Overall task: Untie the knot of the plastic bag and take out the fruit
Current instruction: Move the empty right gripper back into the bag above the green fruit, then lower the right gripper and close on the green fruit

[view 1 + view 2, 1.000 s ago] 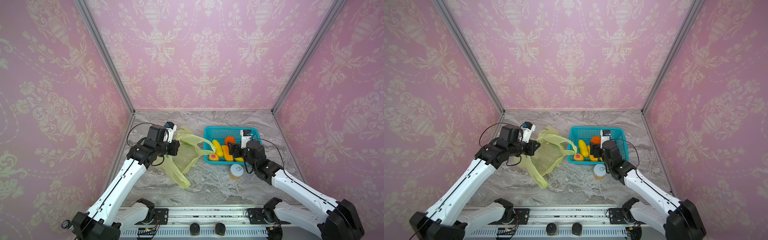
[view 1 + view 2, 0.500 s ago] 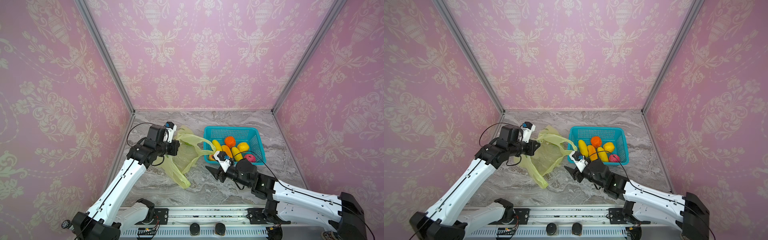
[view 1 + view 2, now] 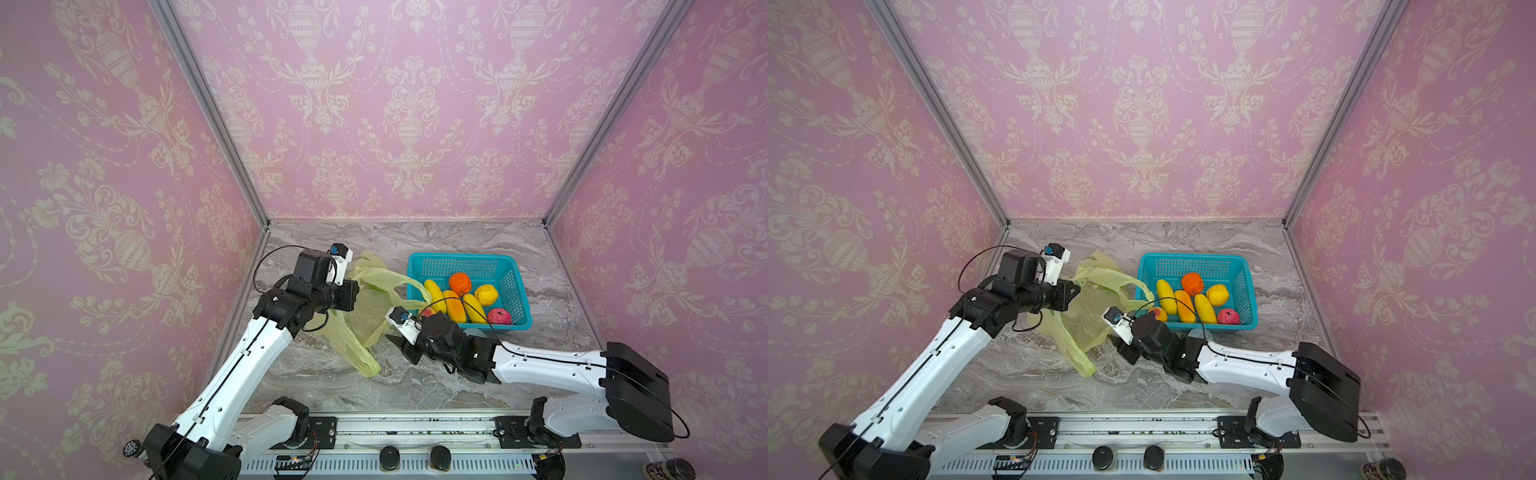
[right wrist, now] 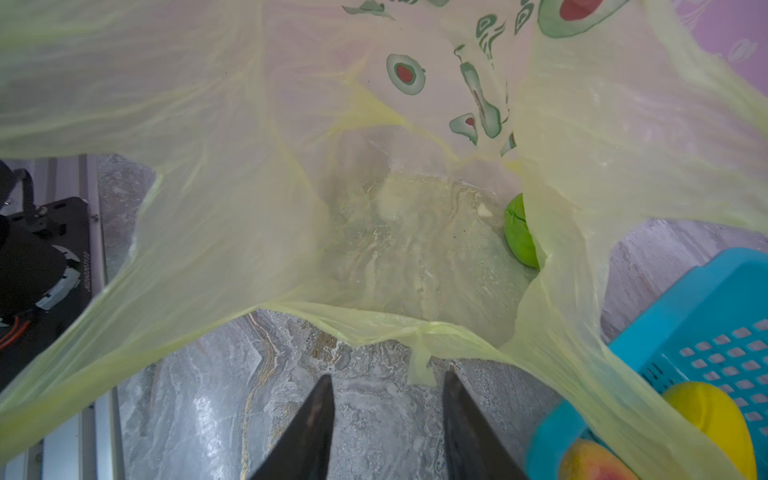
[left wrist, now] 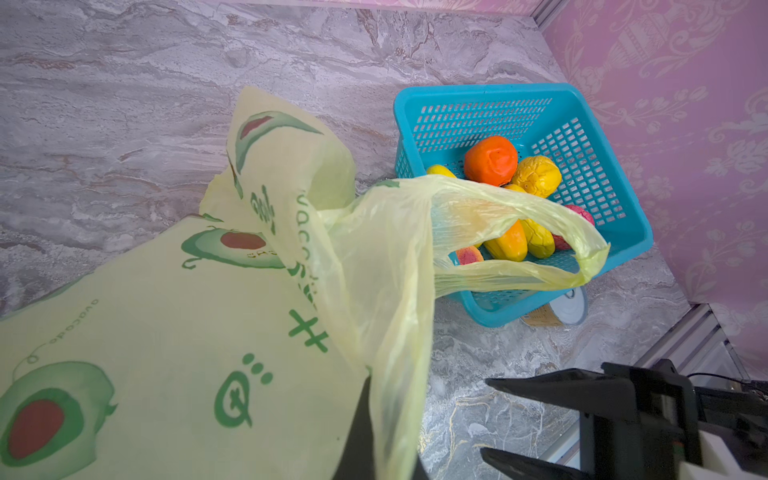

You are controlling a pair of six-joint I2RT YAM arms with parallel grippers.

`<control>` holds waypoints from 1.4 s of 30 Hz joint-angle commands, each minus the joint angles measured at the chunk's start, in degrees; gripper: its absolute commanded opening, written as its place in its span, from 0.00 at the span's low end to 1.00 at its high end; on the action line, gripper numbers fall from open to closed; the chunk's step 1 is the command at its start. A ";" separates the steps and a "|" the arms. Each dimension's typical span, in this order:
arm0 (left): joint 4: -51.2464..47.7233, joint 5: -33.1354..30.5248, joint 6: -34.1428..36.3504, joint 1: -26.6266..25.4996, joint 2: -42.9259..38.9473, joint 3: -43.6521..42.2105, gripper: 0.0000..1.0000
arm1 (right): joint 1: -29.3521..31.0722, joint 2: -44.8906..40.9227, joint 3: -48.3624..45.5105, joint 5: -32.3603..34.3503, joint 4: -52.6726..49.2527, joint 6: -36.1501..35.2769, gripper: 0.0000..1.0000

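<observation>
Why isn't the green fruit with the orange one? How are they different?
The orange fruit is bright orange and lies in the teal basket, in plain sight. The green fruit is green, lies inside the plastic bag, and is half hidden by a fold. Both look roundish.

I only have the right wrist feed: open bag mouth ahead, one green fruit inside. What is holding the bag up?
Observer: The left gripper is shut on the plastic bag and holds its upper edge raised.
Operator: How full is the basket? I see just a corner.
Observer: Seven pieces of fruit lie in the teal basket, as both top views show.
Operator: Anything near it to avoid?
Observer: A white-lidded jar sits close by the basket's front wall, on the robot's side. It is plain in the left wrist view.
</observation>
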 commanded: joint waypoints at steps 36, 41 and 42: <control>1.71 7.54 -0.13 0.27 -2.83 -0.31 0.00 | 1.11 51.17 52.77 38.01 -25.67 -19.01 0.38; 1.62 7.44 -0.13 0.27 -2.62 -0.30 0.00 | 0.94 55.42 58.38 45.31 -25.33 -23.45 0.57; 1.58 7.54 -0.14 0.24 -2.54 -0.25 0.00 | 0.80 56.02 59.16 46.07 -25.57 -23.96 0.60</control>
